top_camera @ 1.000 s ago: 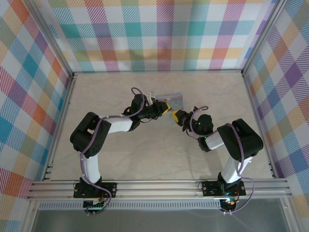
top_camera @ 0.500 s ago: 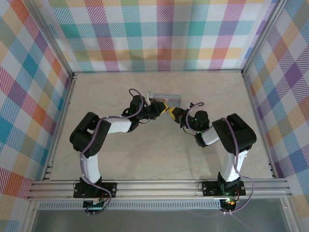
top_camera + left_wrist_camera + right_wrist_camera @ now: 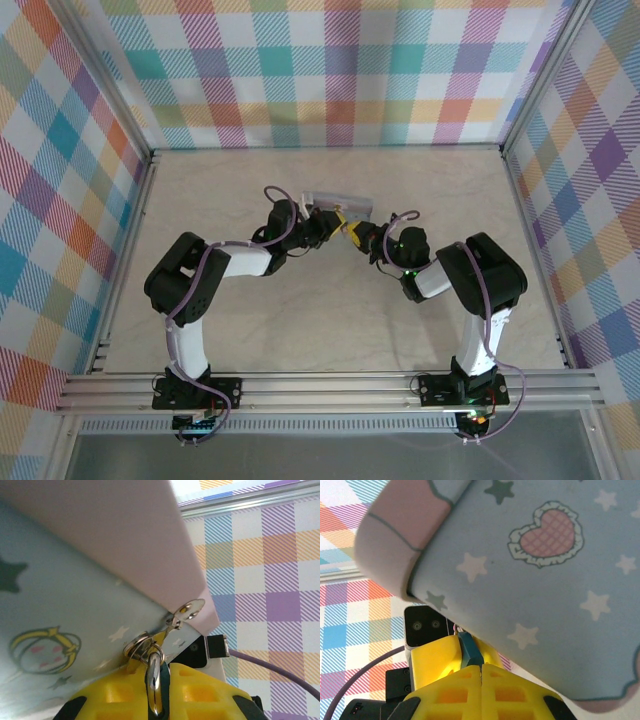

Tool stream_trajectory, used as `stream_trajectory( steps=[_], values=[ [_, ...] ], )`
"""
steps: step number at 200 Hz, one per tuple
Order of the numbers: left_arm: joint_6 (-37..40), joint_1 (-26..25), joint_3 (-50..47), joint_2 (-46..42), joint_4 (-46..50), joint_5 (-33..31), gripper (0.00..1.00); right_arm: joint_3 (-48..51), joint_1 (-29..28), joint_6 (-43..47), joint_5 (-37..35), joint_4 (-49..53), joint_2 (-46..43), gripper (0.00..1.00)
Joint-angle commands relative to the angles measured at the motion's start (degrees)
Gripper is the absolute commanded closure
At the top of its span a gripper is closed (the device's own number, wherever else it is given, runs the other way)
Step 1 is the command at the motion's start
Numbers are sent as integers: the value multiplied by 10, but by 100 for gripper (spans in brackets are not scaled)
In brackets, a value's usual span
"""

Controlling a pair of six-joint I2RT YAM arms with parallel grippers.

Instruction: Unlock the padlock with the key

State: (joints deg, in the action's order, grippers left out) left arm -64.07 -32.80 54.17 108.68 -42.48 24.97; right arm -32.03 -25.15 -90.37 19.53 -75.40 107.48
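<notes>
Left wrist view has my left tool (image 3: 152, 700) clamped on the padlock (image 3: 154, 675), which hangs from the clasp (image 3: 189, 609) of the tin (image 3: 75, 615). Just under the tin my right tool (image 3: 481, 672) is pinched closed, on the key or not I cannot tell. I fear a misaligned push could twist the padlock loose.

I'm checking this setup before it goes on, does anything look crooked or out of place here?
Yes: the cartoon tin is not lying flat. From above it shows as a thin edge-on strip, and it slants across both wrist views, tipped up where the left gripper and right gripper meet at its hasp.
</notes>
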Motion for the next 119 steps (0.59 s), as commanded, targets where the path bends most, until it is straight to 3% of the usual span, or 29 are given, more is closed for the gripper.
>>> stream_trajectory(
  steps=[1,57,98,119],
  values=[
    [1,-74,-25,-11,-16,156,100,-14,-21,14,8,-32,6,100],
    [6,-79,-51,-12,-17,126,100,34,-20,34,18,-30,17,97],
    [32,-60,-33,-13,32,102,100,89,-10,75,19,11,-26,77],
    [31,-54,-27,-12,34,96,100,103,-1,112,28,91,-76,71]
  ],
)
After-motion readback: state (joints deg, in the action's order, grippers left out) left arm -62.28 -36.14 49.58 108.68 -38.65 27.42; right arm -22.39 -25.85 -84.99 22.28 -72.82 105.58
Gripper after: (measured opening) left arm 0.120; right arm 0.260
